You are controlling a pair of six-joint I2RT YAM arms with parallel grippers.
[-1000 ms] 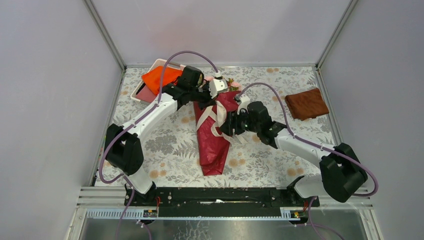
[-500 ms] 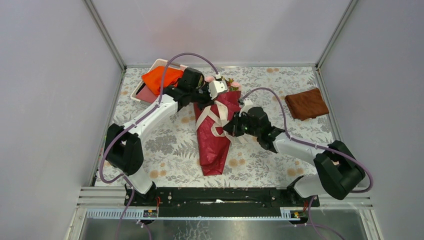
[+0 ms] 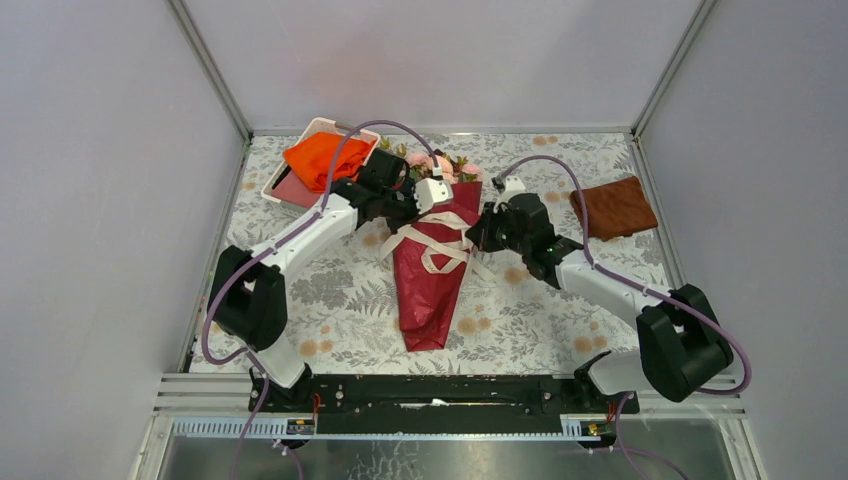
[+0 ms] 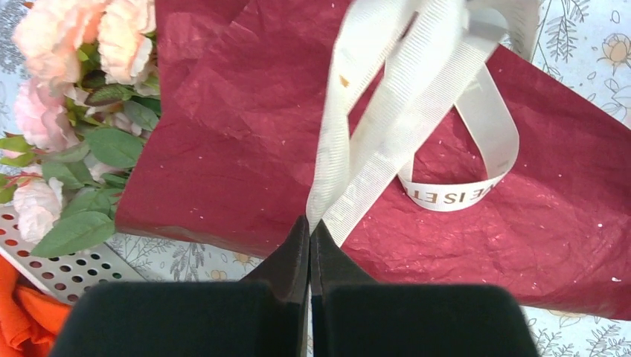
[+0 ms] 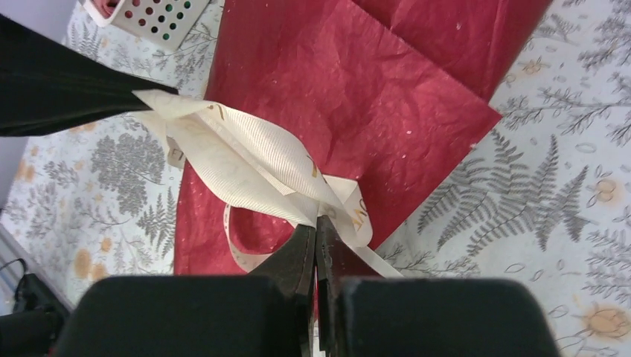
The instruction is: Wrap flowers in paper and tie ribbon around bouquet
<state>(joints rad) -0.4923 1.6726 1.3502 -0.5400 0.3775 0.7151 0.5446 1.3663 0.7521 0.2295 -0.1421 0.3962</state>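
The paper (image 4: 245, 141) is crinkly and faintly glossy; the ribbon (image 4: 387, 126) ribbed, matt woven cloth; the basket (image 4: 67, 260) smooth perforated plastic

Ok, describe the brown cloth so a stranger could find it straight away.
On the floral table, look to the far right edge, near the side wall. The brown cloth lies folded there alone; the orange cloth, its only lookalike, sits in a white basket at the far left.

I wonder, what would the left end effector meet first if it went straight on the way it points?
Beyond the ribbon it grips, the left end effector would probably meet the dark red paper; depth is unclear.
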